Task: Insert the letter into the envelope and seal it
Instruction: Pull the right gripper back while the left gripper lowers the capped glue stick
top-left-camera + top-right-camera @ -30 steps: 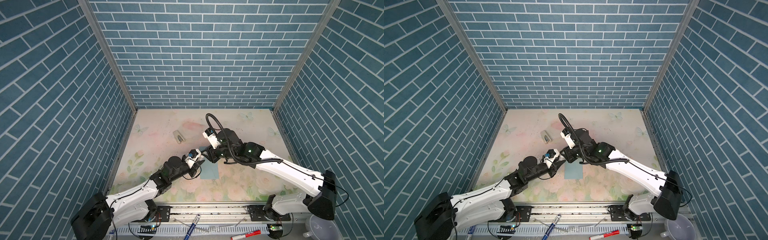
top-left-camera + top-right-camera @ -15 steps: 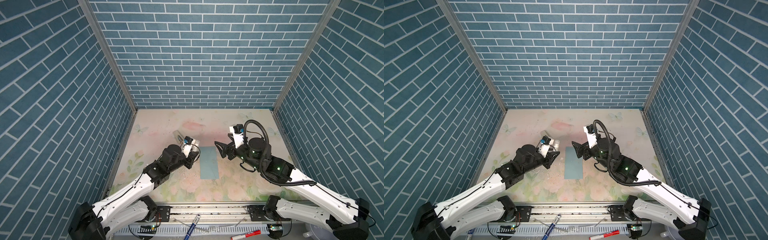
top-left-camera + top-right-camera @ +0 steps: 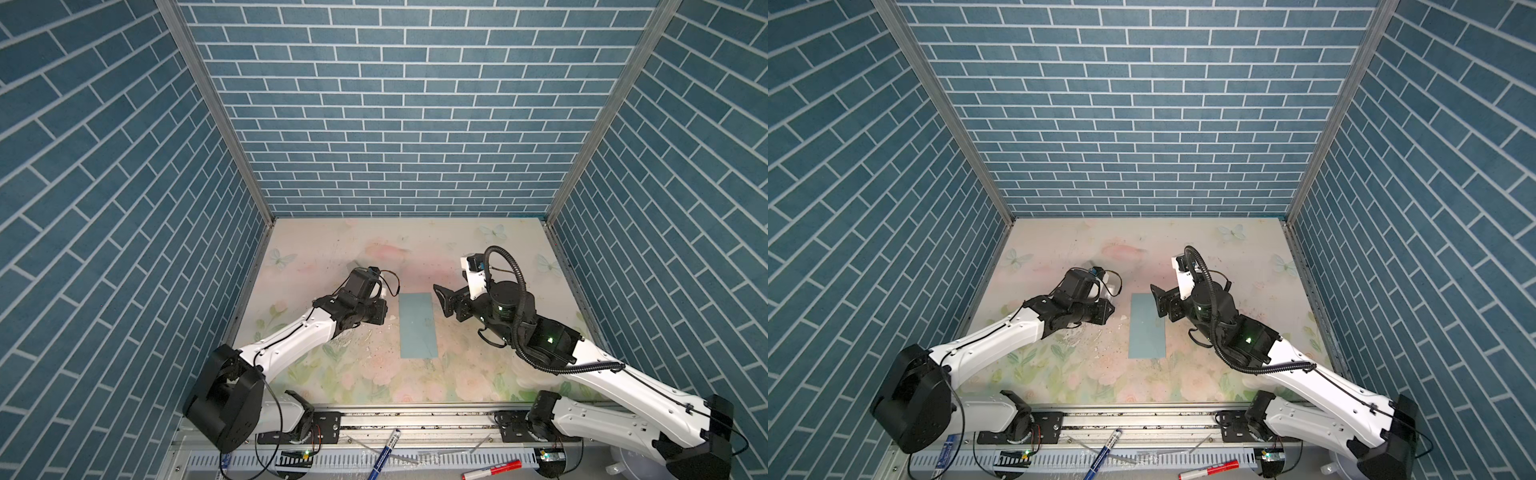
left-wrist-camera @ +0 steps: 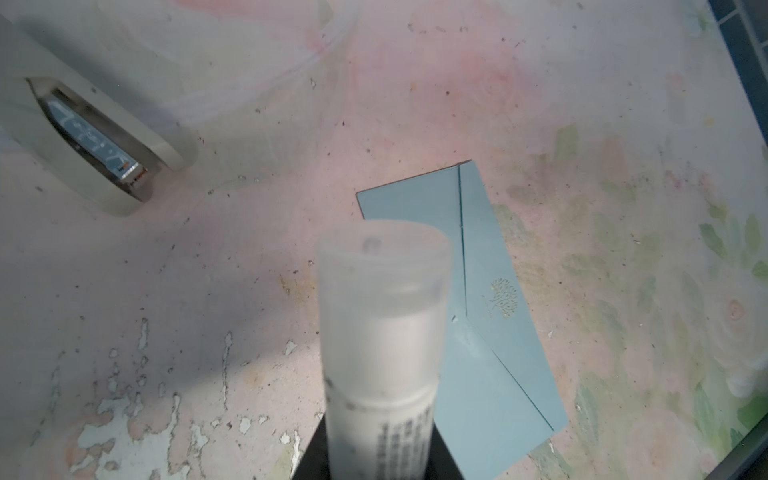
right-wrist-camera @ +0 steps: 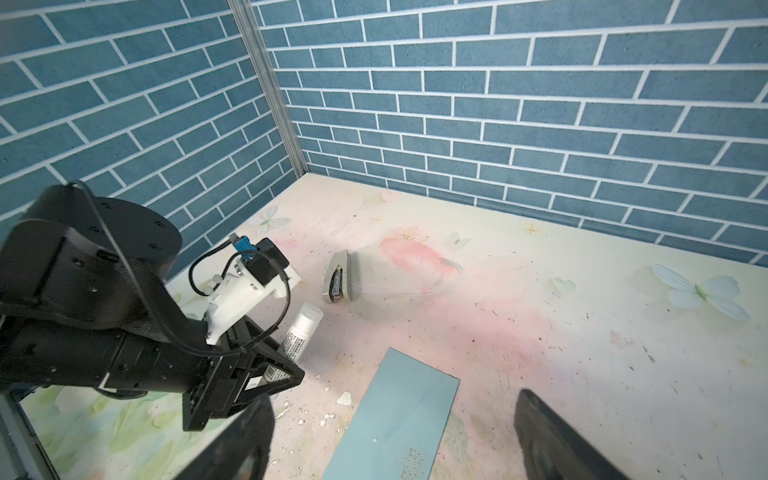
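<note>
- The envelope (image 3: 418, 325) lies flat on the tabletop (image 3: 478, 257) between your two arms. It is flap side up, with the pointed flap folded down. The letter shows in no view, so it is presumably already inside.
- Your left gripper (image 3: 383, 316) is clamped on a white capped glue tube (image 4: 382, 332). It holds the tube just beside the envelope's long edge, apart from the paper.
- Your right gripper (image 3: 442, 301) hangs empty near the envelope's far corner, jaws spread wide. Its fingers (image 5: 552, 432) frame the paper in the right wrist view.
- Sealing looks like the step in hand. The left wrist view shows a small wrinkle near the flap's tip, so check that the tip is truly stuck.
- Press with the free right gripper. Come straight down onto the tip, then rub along the flap's edges, not across them, or the light paper may slide.
- Keep the tube off the paper, and set it down clear of the grey stapler (image 5: 338, 278) behind it.
</note>
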Controlling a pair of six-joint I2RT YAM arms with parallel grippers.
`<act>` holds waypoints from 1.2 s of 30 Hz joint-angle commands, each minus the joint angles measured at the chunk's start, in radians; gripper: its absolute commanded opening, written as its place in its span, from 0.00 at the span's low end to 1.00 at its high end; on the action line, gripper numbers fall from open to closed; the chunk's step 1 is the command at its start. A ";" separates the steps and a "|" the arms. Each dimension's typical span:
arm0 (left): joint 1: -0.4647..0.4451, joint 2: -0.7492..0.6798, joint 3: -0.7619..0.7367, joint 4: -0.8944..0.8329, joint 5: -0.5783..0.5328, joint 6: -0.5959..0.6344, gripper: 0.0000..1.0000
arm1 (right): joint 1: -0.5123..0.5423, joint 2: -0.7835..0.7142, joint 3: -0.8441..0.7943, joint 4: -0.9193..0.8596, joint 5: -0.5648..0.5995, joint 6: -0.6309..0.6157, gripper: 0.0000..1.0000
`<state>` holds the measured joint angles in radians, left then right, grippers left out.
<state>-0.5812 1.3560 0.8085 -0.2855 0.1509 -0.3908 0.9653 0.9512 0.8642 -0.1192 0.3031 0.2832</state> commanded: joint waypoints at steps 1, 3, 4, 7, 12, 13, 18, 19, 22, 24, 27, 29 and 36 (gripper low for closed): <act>0.013 0.034 -0.016 0.029 0.000 -0.065 0.00 | -0.008 -0.003 -0.033 0.003 0.030 0.023 0.90; 0.014 0.060 -0.025 0.040 -0.010 -0.072 0.00 | -0.010 -0.007 -0.043 0.003 0.036 0.030 0.90; 0.015 0.074 -0.031 0.050 -0.014 -0.078 0.00 | -0.012 -0.008 -0.051 0.004 0.037 0.033 0.90; 0.014 0.102 -0.057 0.089 -0.028 -0.099 0.00 | -0.018 -0.014 -0.073 0.017 0.035 0.033 0.91; 0.017 0.139 -0.071 0.122 -0.030 -0.111 0.00 | -0.036 -0.021 -0.100 0.017 0.030 0.024 0.94; 0.016 0.144 -0.073 0.126 -0.032 -0.114 0.00 | -0.045 -0.025 -0.108 0.019 0.026 0.024 0.95; 0.017 0.170 -0.086 0.147 -0.038 -0.124 0.02 | -0.092 -0.050 -0.141 0.019 0.001 0.028 0.96; 0.017 0.177 -0.086 0.148 -0.038 -0.126 0.02 | -0.103 -0.056 -0.148 0.020 -0.006 0.030 0.96; 0.017 0.199 -0.085 0.149 -0.037 -0.130 0.02 | -0.139 -0.067 -0.165 0.015 -0.024 0.034 0.96; 0.017 0.207 -0.084 0.150 -0.039 -0.132 0.03 | -0.157 -0.079 -0.176 0.014 -0.035 0.034 0.96; 0.017 0.209 -0.089 0.156 -0.046 -0.135 0.06 | -0.177 -0.093 -0.190 0.015 -0.044 0.033 0.97; 0.017 0.208 -0.092 0.157 -0.056 -0.137 0.12 | -0.190 -0.096 -0.198 0.015 -0.048 0.033 0.97; 0.020 0.211 -0.104 0.170 -0.073 -0.140 0.20 | -0.208 -0.083 -0.201 0.015 -0.065 0.036 0.97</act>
<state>-0.5713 1.5620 0.7227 -0.1261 0.1013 -0.5270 0.7647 0.8684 0.6785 -0.1184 0.2535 0.2916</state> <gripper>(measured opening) 0.278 0.973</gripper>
